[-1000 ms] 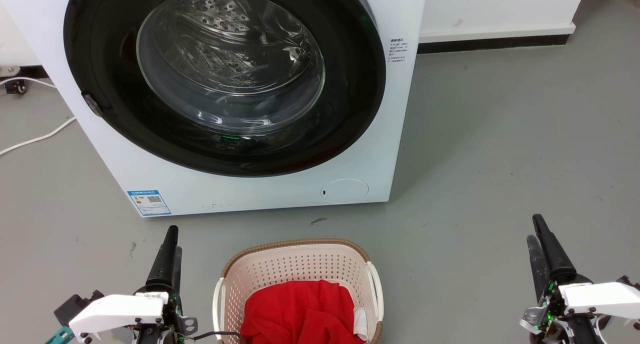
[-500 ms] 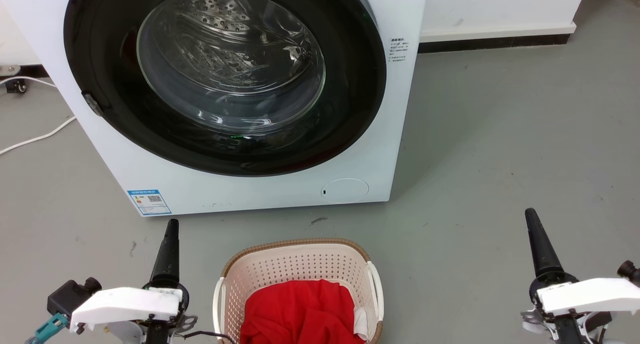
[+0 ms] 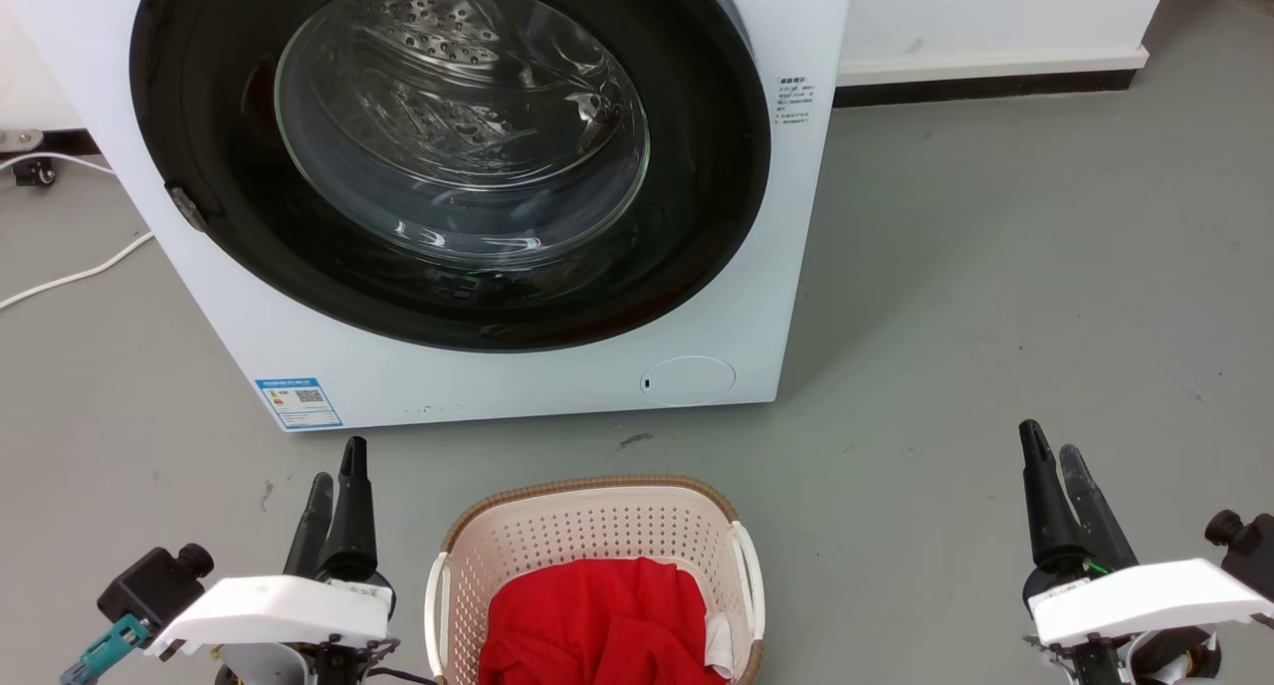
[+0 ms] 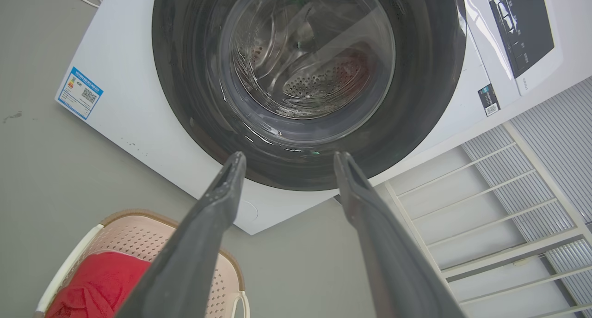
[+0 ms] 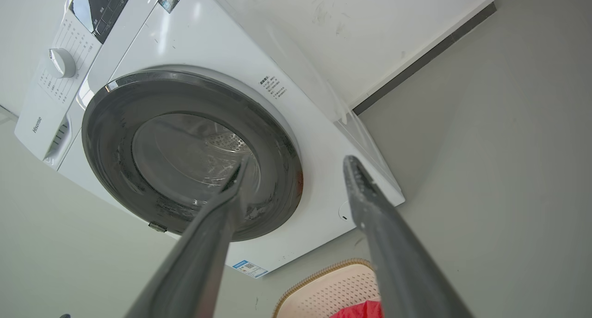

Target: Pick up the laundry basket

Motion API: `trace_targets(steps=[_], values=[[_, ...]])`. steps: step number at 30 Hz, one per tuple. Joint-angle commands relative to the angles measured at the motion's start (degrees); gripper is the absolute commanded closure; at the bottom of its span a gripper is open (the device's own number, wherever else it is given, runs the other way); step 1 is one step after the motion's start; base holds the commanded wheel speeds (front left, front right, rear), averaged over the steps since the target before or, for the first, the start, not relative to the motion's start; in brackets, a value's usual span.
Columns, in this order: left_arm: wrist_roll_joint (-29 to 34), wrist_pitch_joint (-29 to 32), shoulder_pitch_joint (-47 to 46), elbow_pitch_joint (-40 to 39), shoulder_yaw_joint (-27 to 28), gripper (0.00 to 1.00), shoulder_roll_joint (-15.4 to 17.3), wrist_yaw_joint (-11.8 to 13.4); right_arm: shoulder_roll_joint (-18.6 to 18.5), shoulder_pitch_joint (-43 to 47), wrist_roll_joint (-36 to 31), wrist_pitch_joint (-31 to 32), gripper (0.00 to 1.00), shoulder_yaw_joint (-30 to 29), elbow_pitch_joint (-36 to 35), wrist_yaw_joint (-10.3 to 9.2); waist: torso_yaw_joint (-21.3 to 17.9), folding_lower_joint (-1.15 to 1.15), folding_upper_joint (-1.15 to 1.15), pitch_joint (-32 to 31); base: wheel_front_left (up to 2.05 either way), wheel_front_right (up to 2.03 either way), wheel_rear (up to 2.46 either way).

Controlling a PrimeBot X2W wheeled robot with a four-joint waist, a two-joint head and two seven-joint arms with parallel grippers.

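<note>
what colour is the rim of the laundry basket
Brown, with a woven look, on the laundry basket; the walls below are beige with holes. The head view shows it best.

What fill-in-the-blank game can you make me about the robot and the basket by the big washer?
1. The big cloth in the laundry basket is coloured ____.
2. The basket sits ____ the left hand and the right hand.
3. Both hands have their fingers spread ____, holding nothing.

Missing words: red; between; open.
</note>
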Motion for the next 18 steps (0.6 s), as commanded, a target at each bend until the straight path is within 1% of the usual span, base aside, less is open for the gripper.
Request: trace_targets(steps=[1, 18], values=[[2.4, -0.7, 0.02, -1.23, -0.26, 0.0, 0.27, 0.1, -0.22, 0.04, -2.89, -0.75, 0.0, 0.14, -1.15, 0.0, 0.0, 0.0, 0.0, -0.03, 0.0, 0.0, 0.0], [13.84, -3.75, 1.59, -2.5, -0.43, 0.0, 0.33, -0.65, -0.28, 1.38, -15.94, -3.8, 0.0, 0.66, -3.03, 0.0, 0.15, 0.0, 0.0, -0.08, 0.0, 0.0, 0.0]])
